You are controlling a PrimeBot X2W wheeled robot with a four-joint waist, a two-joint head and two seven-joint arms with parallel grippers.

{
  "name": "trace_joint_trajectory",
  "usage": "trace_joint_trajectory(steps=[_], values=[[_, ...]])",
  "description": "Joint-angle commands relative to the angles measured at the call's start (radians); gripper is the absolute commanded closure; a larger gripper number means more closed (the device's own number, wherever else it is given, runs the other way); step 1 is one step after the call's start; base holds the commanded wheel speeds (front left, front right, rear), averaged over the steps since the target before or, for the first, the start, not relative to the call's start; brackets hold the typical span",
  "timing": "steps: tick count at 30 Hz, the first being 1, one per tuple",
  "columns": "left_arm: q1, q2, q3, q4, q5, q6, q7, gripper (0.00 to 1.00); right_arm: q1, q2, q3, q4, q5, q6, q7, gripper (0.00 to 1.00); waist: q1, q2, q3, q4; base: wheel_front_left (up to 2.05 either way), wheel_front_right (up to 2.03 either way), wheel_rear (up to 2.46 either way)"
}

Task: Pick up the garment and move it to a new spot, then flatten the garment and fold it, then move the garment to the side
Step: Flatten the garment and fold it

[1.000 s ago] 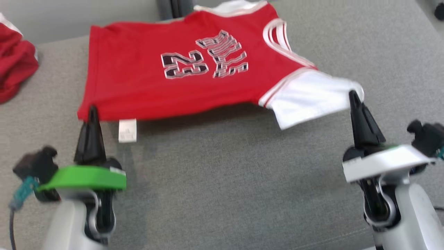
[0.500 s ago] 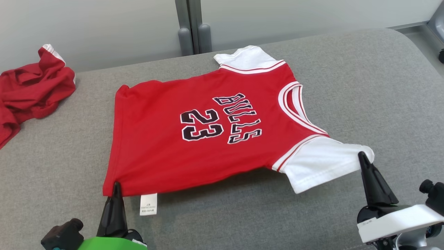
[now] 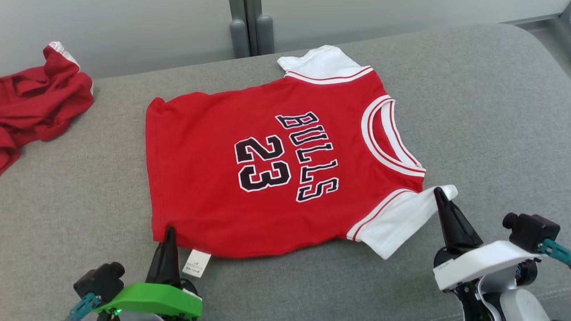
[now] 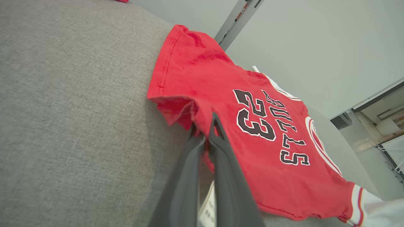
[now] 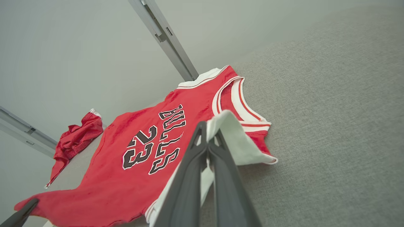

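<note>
So, the biggest thing here is the grey fabric-covered surface [image 3: 468, 111] that takes up most of the head view, with a pale wall and a pair of grey posts [image 3: 250, 26] behind its far edge.

Spread out roughly in the middle of it is the red Bulls jersey [image 3: 214, 178], front side up so you can read "BULLS" and "23". It lies sideways to the robot, with the hem on the left and the white-trimmed neck hole on the right. Most of it looks flat on the surface.

Off at the far left there's a crumpled red garment [image 3: 35, 102], well apart from the jersey.

The left gripper [image 3: 168, 234] is at the jersey's near hem corner. In the left wrist view its fingers are pressed together on that red corner [image 4: 204, 126], and the cloth bunches up a bit right there.

The right gripper [image 3: 440, 196] is closed too, pinching the edge of the near white sleeve [image 3: 397, 218]. From the right wrist view the white fabric drapes over its fingertips [image 5: 209, 132] and sits raised off the surface, close to the neckline.

The far white sleeve [image 3: 321, 64] lies flat at the back edge.

Smallest bit is a white care label [image 3: 196, 263], poking out from under the hem just beside the left gripper.
</note>
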Motion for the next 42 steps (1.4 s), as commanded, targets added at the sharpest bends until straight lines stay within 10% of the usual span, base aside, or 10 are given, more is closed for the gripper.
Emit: trace_joint_trajectory(steps=[1, 31, 33, 34, 35, 42], values=[[-0.036, -0.005, 0.005, 0.015, -0.029, -0.010, 0.006, 1.00, -0.035, -0.003, 0.001, 0.022, -0.002, -0.001, -0.011, 1.00, 0.0001, 0.0000, 0.014, 0.001, 0.00, 0.00, 0.00], [-0.445, -0.021, 0.013, 0.396, -0.101, 0.024, 0.016, 0.95, -0.727, -0.003, 0.073, 0.826, -0.017, -0.001, -0.193, 0.99, 0.0001, 0.0000, 0.122, 0.028, 0.00, 0.00, 0.00], [-0.452, -0.018, 0.007, 0.396, -0.090, 0.021, 0.006, 0.52, -0.758, -0.003, 0.097, 0.866, -0.019, -0.001, -0.200, 0.67, 0.0001, 0.0000, 0.127, 0.028, 0.00, 0.00, 0.00], [-0.454, -0.017, 0.004, 0.396, -0.086, 0.021, 0.002, 0.00, -0.775, -0.003, 0.114, 0.886, -0.019, -0.001, -0.202, 0.17, 0.0001, 0.0000, 0.130, 0.027, 0.00, 0.00, 0.00], [-0.455, -0.015, 0.003, 0.396, -0.086, 0.022, -0.002, 0.00, -0.788, -0.003, 0.122, 0.904, -0.016, -0.001, -0.207, 0.00, 0.0001, 0.0000, 0.132, 0.027, 0.00, 0.00, 0.00], [-0.437, -0.002, -0.003, 0.350, -0.073, 0.024, -0.019, 0.00, -0.880, -0.003, 0.162, 1.023, -0.023, -0.001, -0.226, 0.00, 0.0001, 0.0000, 0.138, 0.033, 0.00, 0.00, 0.00]])
